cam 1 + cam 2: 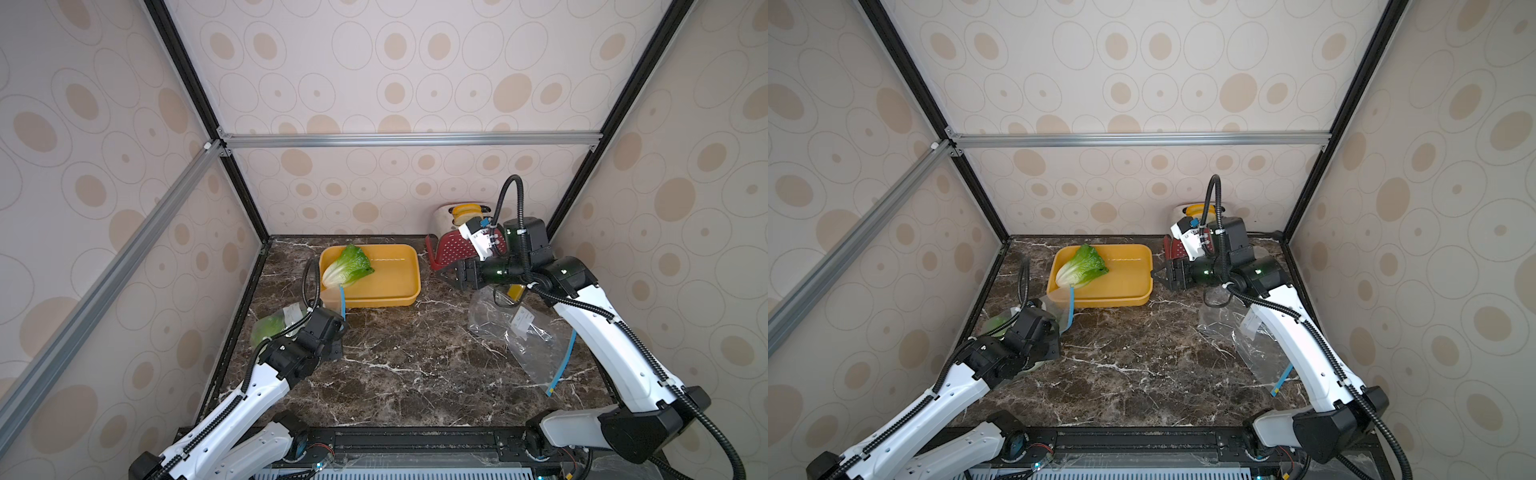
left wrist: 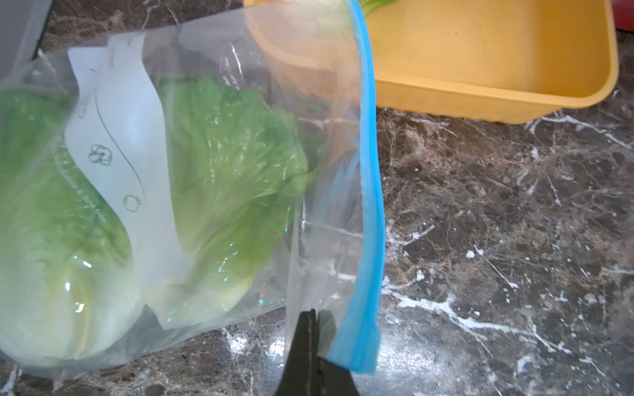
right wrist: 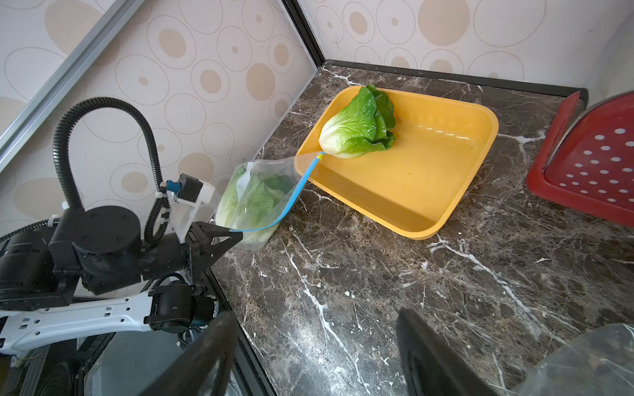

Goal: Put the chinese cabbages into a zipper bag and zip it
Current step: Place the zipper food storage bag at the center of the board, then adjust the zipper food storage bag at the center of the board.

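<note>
Entry, loading stage, two of three in: left gripper (image 2: 310, 315), near left of the table (image 1: 415, 353), jaws together and pinching the clear film of the zipper bag (image 3: 255, 197) just beside the near end of its blue zip strip (image 2: 368, 171). Bag contents: two chinese cabbages (image 2: 233, 164), white ribbed bases and crinkled green tops seen through the film and a printed white label. The strip's far end reaches the near-left corner of the yellow tray (image 1: 386, 278); whether the mouth gapes enough cannot be told. In the tray, against its left wall: third cabbage (image 1: 347, 266), on its side, white base near, bright leaves far, unbagged. Right of the tray: right gripper (image 1: 1158, 277), fingers apart, holding nothing, well apart from that head. Near right, under that arm: spare bag (image 1: 515, 332), flat and empty. Next move, as judged: the free gripper crosses left, takes the third head by its firm base, and feeds it through a mouth held wide; zipping follows
</note>
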Controlling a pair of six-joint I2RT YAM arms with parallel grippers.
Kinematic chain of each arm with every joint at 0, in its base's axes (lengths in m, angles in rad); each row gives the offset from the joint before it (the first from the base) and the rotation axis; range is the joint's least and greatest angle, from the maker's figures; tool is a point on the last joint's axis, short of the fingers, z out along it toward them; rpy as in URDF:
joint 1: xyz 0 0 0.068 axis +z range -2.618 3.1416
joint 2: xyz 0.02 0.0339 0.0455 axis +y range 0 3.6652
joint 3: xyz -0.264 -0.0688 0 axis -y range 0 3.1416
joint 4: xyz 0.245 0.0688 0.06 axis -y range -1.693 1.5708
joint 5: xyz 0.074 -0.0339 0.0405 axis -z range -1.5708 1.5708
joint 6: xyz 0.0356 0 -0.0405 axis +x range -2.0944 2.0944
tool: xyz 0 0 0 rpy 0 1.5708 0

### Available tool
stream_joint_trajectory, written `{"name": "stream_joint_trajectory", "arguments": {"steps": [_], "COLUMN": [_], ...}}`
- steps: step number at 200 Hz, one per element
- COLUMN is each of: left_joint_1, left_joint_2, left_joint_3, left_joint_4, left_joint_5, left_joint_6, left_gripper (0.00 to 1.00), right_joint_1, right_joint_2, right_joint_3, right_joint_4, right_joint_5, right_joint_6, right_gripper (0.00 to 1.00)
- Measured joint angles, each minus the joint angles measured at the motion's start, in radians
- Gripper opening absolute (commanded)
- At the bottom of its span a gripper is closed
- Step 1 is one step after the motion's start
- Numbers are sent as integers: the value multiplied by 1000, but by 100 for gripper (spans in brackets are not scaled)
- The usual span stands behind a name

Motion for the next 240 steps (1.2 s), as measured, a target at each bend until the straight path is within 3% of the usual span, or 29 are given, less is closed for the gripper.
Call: {"name": "stream_joint_trajectory", "arguments": {"steps": [9, 16, 57, 73, 86, 101, 144, 185, 240], "left_joint_1": [-11, -13, -14, -15, -15, -5, 64, 90, 108], "left_joint_2": [-21, -35, -10, 51, 128, 233, 414, 373, 117], "left_joint_3": [1, 6, 180, 244, 282, 296, 172, 15, -182], "left_joint_4": [-8, -18, -40, 13, 72, 163, 391, 436, 373], "left_joint_5": [-1, -3, 10, 38, 56, 69, 124, 91, 3], "left_joint_6": [-12, -15, 12, 39, 57, 74, 42, -14, -100], "left_gripper": [47, 54, 61, 61, 53, 51, 48, 45, 42], "right_joint_1": [0, 0, 0, -1, -1, -2, -13, -26, -104], "right_joint_2": [0, 1, 1, 1, 2, 3, 3, 3, -2], "right_joint_3": [-3, -3, -3, -10, -17, -22, -34, -53, -105], "right_joint_4": [-1, -5, -12, -11, -14, -16, -42, -81, -154], "right_joint_5": [3, 8, 50, 72, 90, 109, 191, 325, 476], "right_joint_6": [-3, -4, -10, -5, 2, 6, 32, 77, 142], "right_gripper": [77, 77, 79, 79, 80, 81, 87, 95, 100]}}
